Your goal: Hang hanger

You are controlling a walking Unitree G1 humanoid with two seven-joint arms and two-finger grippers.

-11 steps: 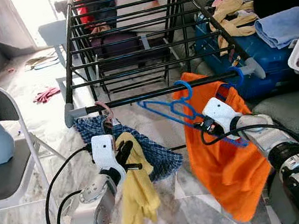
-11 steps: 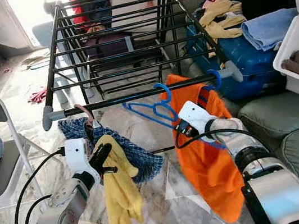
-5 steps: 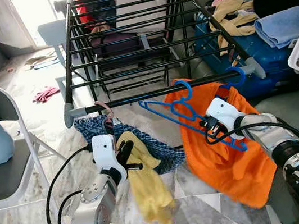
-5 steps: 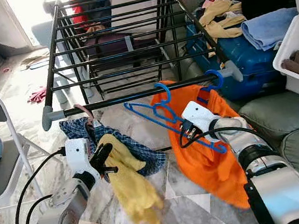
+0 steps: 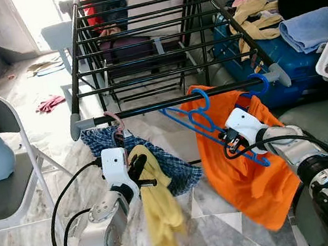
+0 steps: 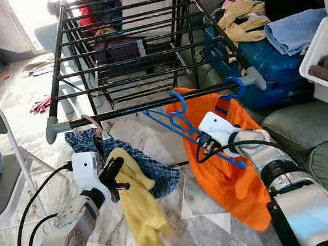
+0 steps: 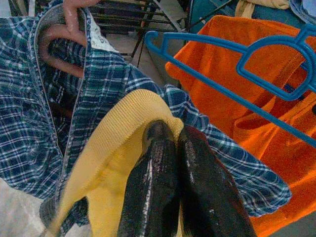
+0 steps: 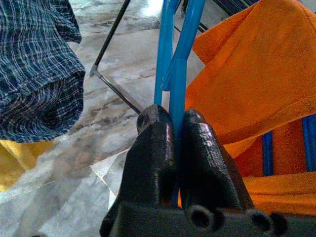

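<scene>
Although it spans a fair width, the blue plastic hanger looks light and thin, so it should weigh almost nothing, flex a little under load, and swing freely once let go. Its smooth bars could slip or twist in a pinch, so the best hold seems to be on a straight arm of the frame, which is where the right gripper has it: the two black fingers are closed tight on a blue bar, seen close in the right wrist view.

That hanger sits just below the near rail of the black drying rack, toward the rail's right part, in front of the orange garment that hangs from a second blue hook farther right. Its hook points up and curls right at the rail; whether it already rests over the rail I cannot tell. Its long axis runs on a slant, high at the left and falling toward the near right, where the gripper holds it.

To the left, the left gripper has its fingers pressed together on a soft yellow cloth that dangles limp beside a blue plaid shirt on a pink hanger.
</scene>
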